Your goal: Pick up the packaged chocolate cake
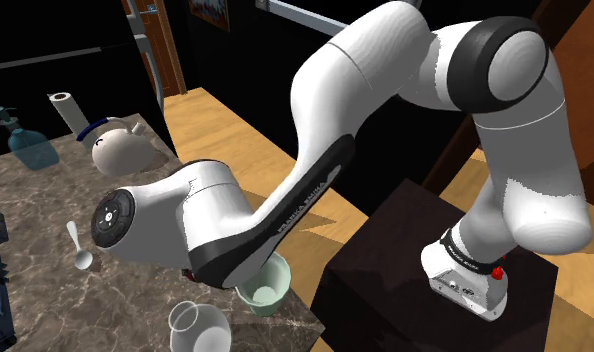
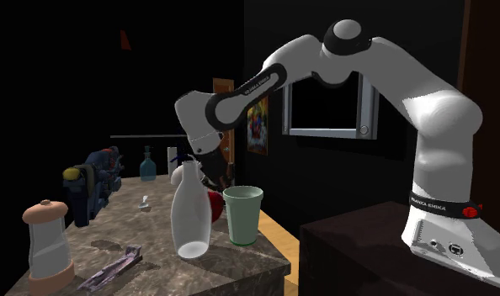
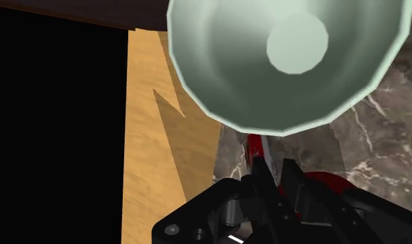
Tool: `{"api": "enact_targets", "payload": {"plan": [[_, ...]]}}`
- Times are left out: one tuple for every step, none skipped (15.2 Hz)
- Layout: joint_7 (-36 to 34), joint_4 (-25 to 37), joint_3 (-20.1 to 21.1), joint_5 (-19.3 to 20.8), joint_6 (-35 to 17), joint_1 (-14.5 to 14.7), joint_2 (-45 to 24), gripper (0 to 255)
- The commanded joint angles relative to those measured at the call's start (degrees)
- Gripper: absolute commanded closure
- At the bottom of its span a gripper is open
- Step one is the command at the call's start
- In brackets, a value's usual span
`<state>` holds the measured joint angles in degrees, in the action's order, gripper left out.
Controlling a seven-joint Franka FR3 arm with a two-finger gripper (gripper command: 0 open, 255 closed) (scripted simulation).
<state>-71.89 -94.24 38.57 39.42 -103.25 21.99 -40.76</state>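
Claw, all black (image 3: 272, 168), is down low over the grey marbled stone counter (image 3: 378, 138) near its edge. I cannot tell from the wrist view whether it is spread or pinching. In the second exterior view the claw (image 2: 213, 181) hangs behind the pale translucent bottle-shaped vase (image 2: 190, 214).

Item 1, location: the task's thing reads as a red, glossy wrapped package (image 3: 257, 147), not brown. It lies on the counter directly under the claw, and red shows ahead of it and to one side. It sits just beside the pale green tapered plastic cup (image 3: 288, 62). In the second exterior view the red package (image 2: 215, 202) shows between the vase and the cup (image 2: 242, 214).

Item 2, handling, my judgement: light, soft inside, easily crushed; the film wrapper is likely slippery and will crinkle under pressure.

Item 3, hold: I would take it across its narrow width near the middle, with modest force, not by a sealed end.

Item 4, hazard: the cup and vase stand close, so I would lift straight up
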Motion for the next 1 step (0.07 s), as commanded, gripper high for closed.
{"api": "enact_targets", "payload": {"plan": [[0.2,0.1,0.1,-0.2,0.3,-0.1,0.2,255]]}}
